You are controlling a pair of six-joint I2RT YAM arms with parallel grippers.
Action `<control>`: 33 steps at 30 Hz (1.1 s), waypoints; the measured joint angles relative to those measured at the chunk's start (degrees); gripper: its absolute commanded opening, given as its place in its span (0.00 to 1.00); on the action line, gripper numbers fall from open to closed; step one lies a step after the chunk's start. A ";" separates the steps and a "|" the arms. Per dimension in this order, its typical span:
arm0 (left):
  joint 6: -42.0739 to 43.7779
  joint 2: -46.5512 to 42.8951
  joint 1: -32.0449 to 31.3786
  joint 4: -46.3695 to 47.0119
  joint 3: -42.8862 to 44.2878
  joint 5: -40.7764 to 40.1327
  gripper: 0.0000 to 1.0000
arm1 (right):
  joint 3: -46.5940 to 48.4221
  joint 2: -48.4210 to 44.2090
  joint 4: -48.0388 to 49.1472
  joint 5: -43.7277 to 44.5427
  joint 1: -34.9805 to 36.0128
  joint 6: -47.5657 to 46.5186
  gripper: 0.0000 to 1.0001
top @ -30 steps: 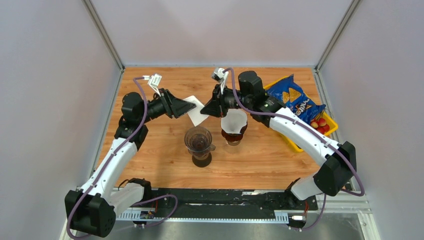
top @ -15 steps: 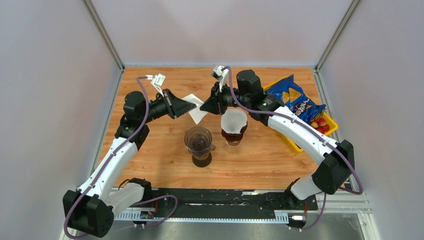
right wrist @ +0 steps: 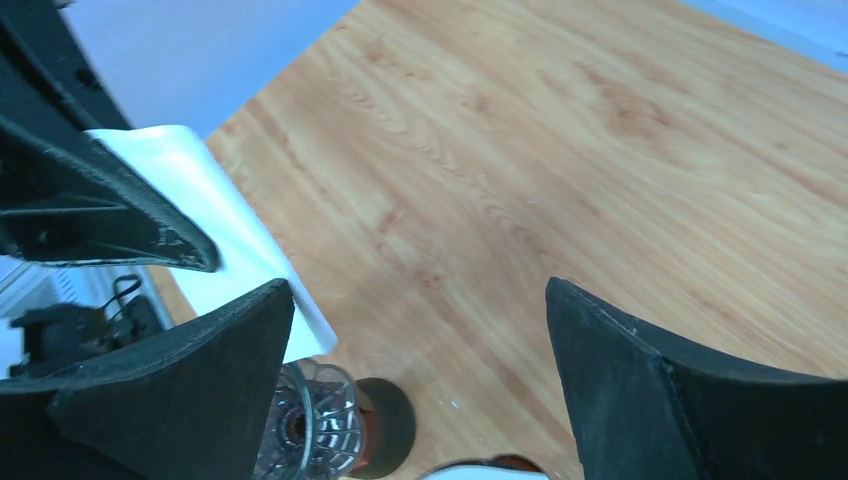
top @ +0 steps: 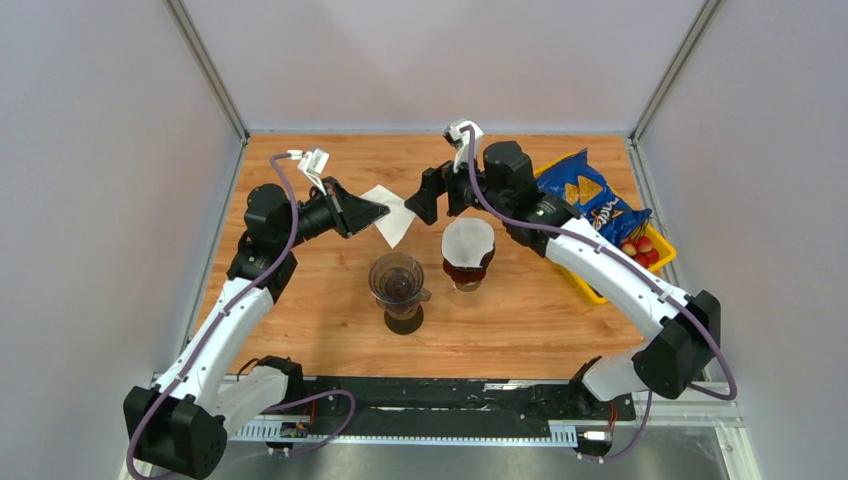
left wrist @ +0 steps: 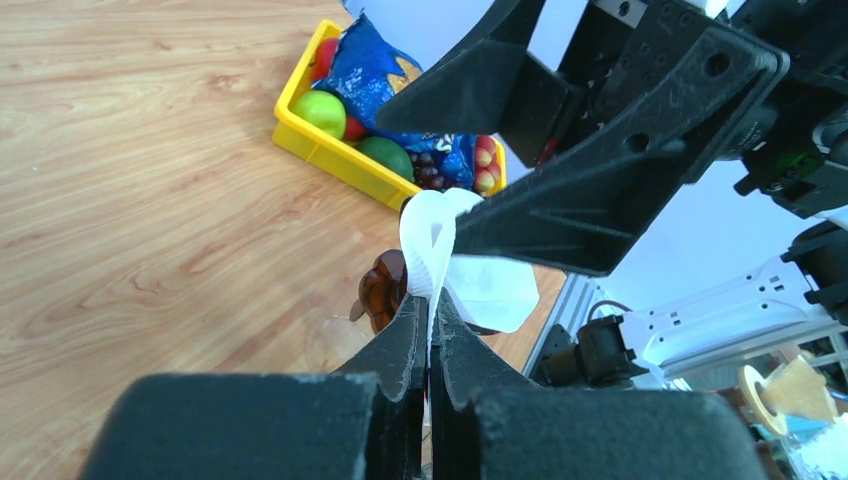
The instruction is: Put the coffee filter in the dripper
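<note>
A white paper coffee filter (top: 393, 216) hangs in the air behind the clear dripper (top: 398, 278), pinched at its left edge by my left gripper (top: 377, 212). In the left wrist view the jaws are pressed together on the filter (left wrist: 430, 240), with the left gripper (left wrist: 431, 308) shut on its folded edge. My right gripper (top: 424, 206) stands just right of the filter, open and holding nothing. The right wrist view shows the wide-open right gripper (right wrist: 420, 288), the filter (right wrist: 215, 215) at the left and the dripper (right wrist: 308, 430) below it.
A second, brown dripper (top: 467, 270) with a white filter (top: 468, 238) in it stands right of the clear one. A yellow tray (top: 590, 292) with a blue chip bag (top: 588, 200) and fruit sits at the table's right edge.
My left gripper has closed on the filter. My right gripper has let go of it, opened wide and drawn back a little to the right.
</note>
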 measured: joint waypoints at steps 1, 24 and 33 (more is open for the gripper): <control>0.39 0.00 0.00 -0.02 0.00 0.00 0.00 | -0.42 -0.66 0.02 1.77 -0.09 0.26 1.00; 21.90 -1.40 0.00 9.90 -2.51 20.57 0.00 | -16.09 -13.38 10.05 -23.17 -3.54 11.21 0.88; 25.20 -0.61 -0.11 15.37 -1.77 28.06 0.00 | -17.27 -10.32 21.86 -35.26 -3.50 22.49 0.77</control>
